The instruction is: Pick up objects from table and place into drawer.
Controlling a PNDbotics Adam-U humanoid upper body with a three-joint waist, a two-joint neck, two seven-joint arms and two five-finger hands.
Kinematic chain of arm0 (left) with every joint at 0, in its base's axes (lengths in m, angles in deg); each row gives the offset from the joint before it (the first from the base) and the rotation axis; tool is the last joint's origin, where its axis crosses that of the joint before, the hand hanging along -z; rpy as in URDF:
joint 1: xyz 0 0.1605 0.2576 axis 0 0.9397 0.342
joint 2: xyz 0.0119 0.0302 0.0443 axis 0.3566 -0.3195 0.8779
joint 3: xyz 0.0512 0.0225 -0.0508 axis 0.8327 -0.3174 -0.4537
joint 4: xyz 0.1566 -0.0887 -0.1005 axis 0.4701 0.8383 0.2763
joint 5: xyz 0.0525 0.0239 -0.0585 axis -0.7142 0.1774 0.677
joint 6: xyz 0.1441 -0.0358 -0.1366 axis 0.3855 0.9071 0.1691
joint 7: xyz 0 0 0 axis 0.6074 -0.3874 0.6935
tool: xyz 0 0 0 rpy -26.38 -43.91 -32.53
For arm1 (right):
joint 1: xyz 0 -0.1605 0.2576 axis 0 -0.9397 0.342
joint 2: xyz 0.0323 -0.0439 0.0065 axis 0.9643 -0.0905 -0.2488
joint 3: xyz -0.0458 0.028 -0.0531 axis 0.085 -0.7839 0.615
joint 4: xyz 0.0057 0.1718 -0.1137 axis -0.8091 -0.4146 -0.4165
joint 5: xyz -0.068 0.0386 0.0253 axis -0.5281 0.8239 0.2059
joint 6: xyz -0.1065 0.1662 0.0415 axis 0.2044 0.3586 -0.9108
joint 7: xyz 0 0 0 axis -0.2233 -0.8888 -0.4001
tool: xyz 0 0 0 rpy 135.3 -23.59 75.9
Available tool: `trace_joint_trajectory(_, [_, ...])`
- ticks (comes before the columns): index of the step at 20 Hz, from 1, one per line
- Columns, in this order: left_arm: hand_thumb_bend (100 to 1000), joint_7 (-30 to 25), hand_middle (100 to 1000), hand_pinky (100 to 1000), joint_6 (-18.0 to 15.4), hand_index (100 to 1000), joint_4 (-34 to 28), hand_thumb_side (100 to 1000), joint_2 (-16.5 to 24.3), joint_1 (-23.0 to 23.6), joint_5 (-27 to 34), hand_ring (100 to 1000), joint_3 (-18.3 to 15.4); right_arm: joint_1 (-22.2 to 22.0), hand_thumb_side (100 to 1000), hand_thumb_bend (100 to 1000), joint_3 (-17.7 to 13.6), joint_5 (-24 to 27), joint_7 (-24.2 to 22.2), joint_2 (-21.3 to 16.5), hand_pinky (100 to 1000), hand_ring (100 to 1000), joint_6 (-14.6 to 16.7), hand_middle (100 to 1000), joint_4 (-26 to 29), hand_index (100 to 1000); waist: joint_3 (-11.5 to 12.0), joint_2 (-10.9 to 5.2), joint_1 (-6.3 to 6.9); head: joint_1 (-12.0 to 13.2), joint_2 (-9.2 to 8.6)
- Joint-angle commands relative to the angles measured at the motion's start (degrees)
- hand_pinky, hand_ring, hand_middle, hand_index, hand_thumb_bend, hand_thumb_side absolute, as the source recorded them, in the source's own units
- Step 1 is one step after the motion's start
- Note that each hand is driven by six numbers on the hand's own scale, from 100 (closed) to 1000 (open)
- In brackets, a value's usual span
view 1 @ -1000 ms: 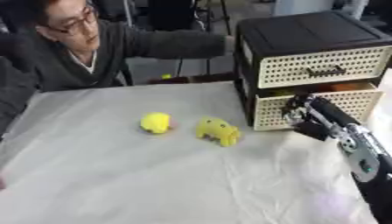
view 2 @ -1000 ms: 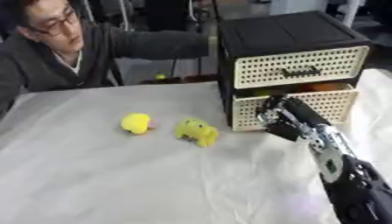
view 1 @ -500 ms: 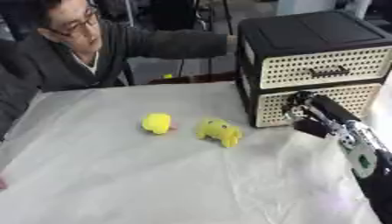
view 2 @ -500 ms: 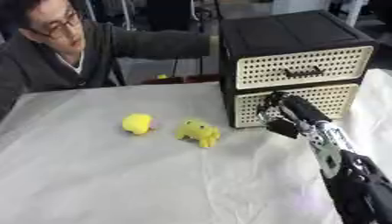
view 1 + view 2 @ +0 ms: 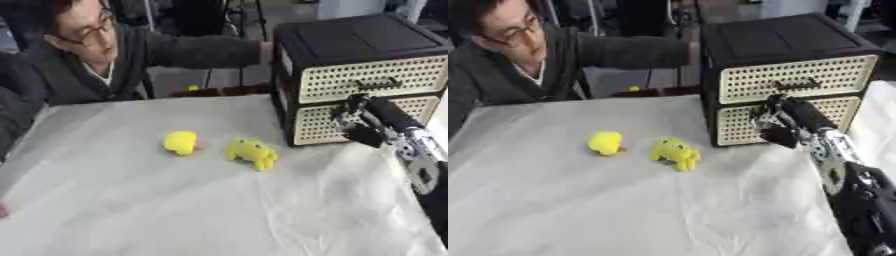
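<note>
- My right hand (image 5: pixel 779 131) is reaching in from the right edge of the frame, fingers curled against the front of the lower drawer (image 5: pixel 319 125); I cannot tell whether they are gripping anything.
- The black drawer unit (image 5: pixel 350 45) is sitting at upper right, both perforated cream fronts appearing closed, their contents hidden.
- Two yellow toys are lying mid-frame on the white table (image 5: pixel 175 210): a round one (image 5: pixel 181 142) and, just beside it, a legged one (image 5: pixel 252 152).
</note>
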Motion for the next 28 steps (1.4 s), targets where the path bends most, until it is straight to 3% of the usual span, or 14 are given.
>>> trace_joint_trajectory(1, [463,-0.1,502,528,0.31,717,-0.98,787,1.26,-0.01,-0.19,533,-0.91,-1.24,1000,100,-0.28,4.28,0.28,-2.6,508,694,0.44,734,7.33,648,-0.48,-0.98,-0.46,0.59,-0.33])
trace_joint_trajectory(8, [462,-0.96,496,526,0.83,714,-0.98,799,1.58,1.28,-1.01,527,-1.11,-12.33,924,100,-0.62,17.19,-2.28,-4.96,499,682,-0.5,730,25.72,641,-2.76,-1.63,-2.34,1.79,0.17])
trace_joint_trajectory(13, [457,-1.57,493,525,0.99,712,-0.98,804,1.42,2.05,-1.59,525,-1.28,-19.22,921,100,-1.75,24.24,-4.01,-5.72,492,675,-2.63,729,34.46,637,-3.55,-1.7,-2.85,2.49,0.37])
trace_joint_trajectory(20, [442,-2.22,484,520,1.21,687,-0.98,816,0.65,3.63,-2.76,516,-1.53,-26.66,910,100,-3.42,28.75,-5.28,-4.0,479,666,-4.38,730,39.49,624,-4.24,-1.59,-2.77,3.21,0.89])
trace_joint_trajectory(28, [432,-2.66,478,519,1.54,680,-0.98,824,-0.3,4.87,-3.11,511,-1.77,-30.66,908,100,-5.01,30.07,-5.48,-1.78,476,661,-5.57,730,41.01,614,-5.1,-1.7,-2.53,3.69,1.12])
